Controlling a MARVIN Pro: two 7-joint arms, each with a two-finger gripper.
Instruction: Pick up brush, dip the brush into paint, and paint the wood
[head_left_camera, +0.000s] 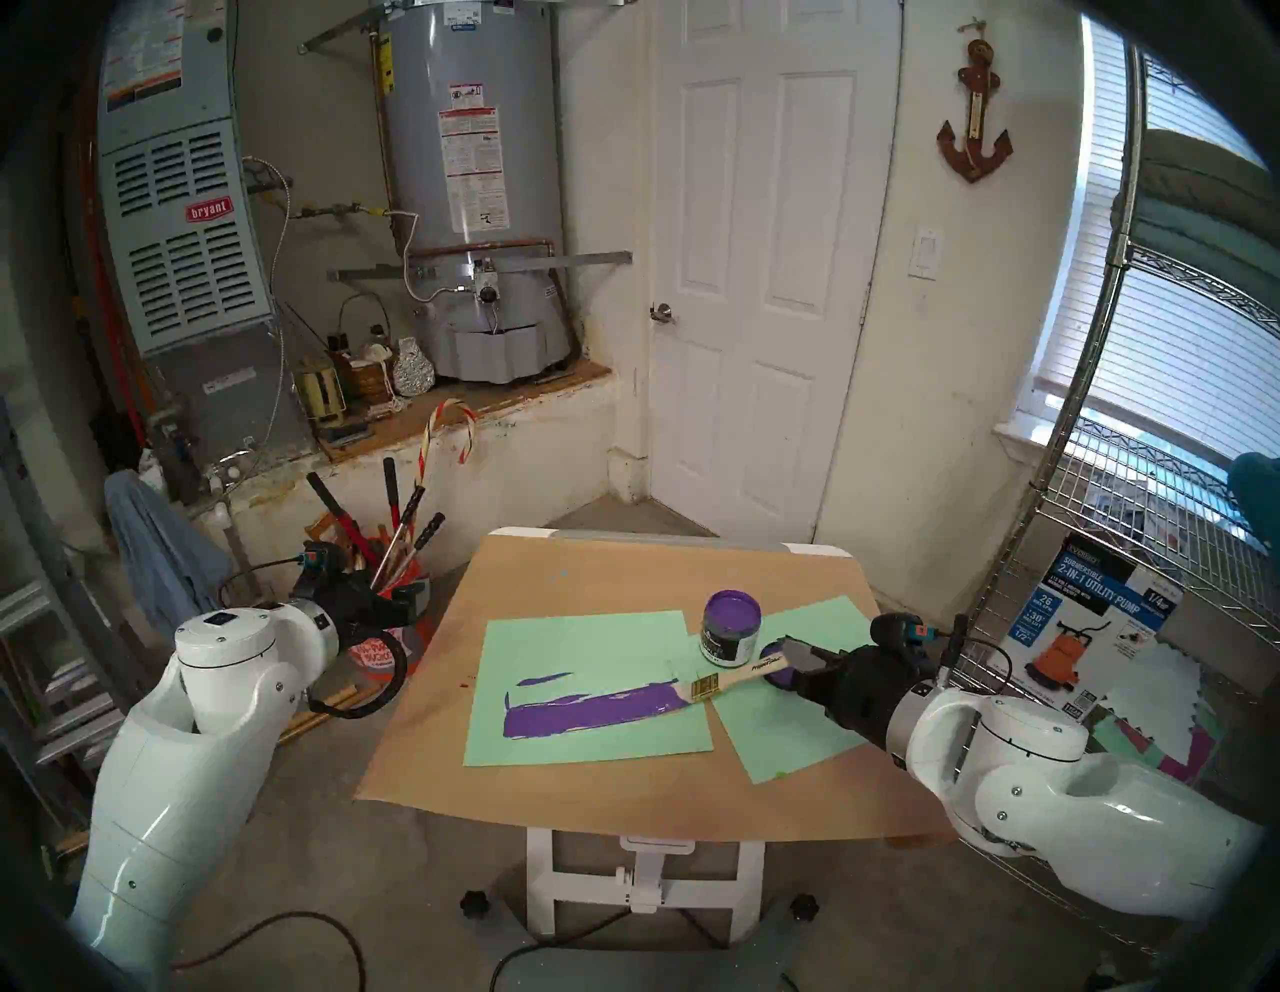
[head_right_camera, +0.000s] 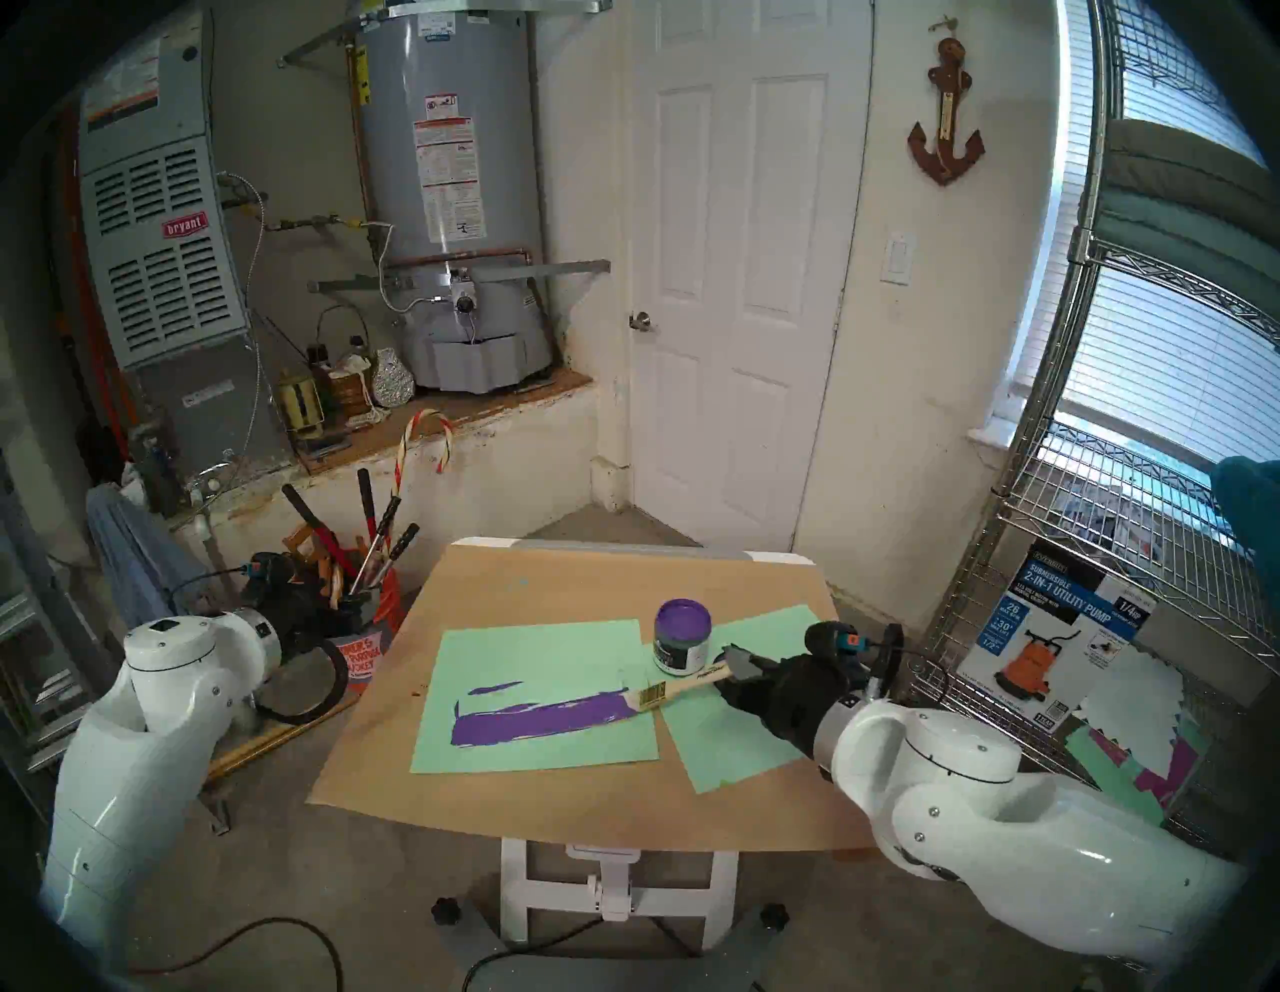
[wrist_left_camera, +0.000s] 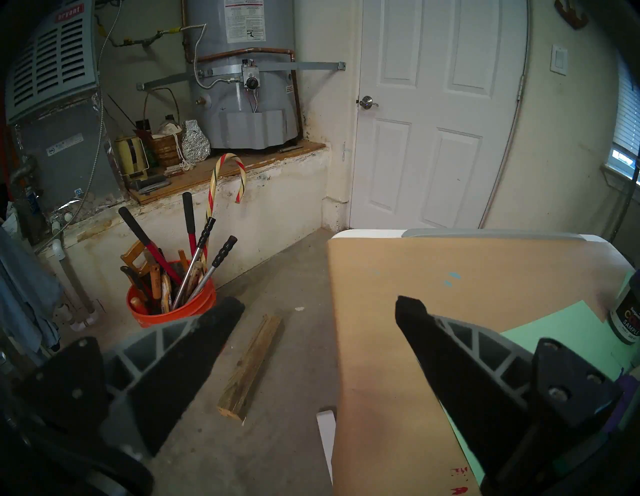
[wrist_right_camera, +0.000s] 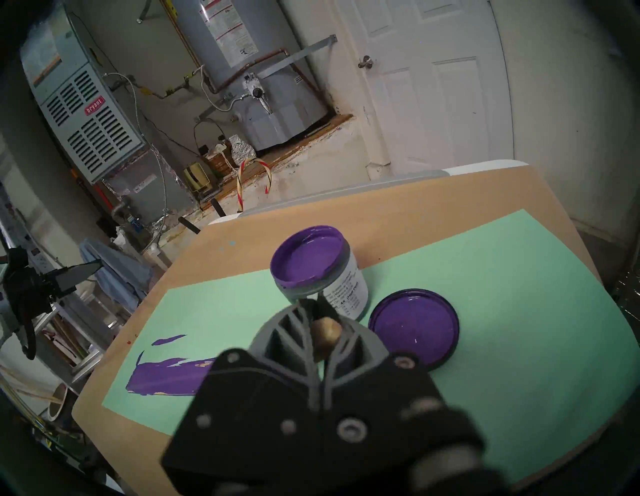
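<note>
The right gripper (head_left_camera: 796, 663) is clamped fully shut on the butt end of the brush (head_left_camera: 734, 677), whose pale handle runs out from the jaws toward nine o'clock in the head view. Its brass ferrule and bristles sit at the right-hand end of the wood (head_left_camera: 596, 708), either touching it or just above; the views do not settle which. The panel is a long purple strip on the left mint-green sheet (head_left_camera: 554, 644), coated over nearly its whole length, with only slivers of tan showing near its upper edge and a thin bare-looking bit at the bristles.

The step in hand looks like the painting stroke itself. To do it well, the bristles should stay flat on the sticks and be drawn along the panel's long axis, toward nine o'clock, with light even pressure so the thin panel does not slide on the paper. The pale gaps by the upper edge deserve the next pass. Stray purple marks already lie on the sheet at about twelve to one o'clock from the panel's left end, so the stroke should stop short of the edges.

The paint (head_left_camera: 731, 627) stands open at about one o'clock from the ferrule, just behind the handle, with its purple-coated lid (wrist_right_camera: 414, 327) beside it under the gripper; a reload is a short lift away, and the handle must clear the jar's rim.

The left gripper (wrist_left_camera: 318, 311) hangs wide open and empty, off the table's left edge.
</note>
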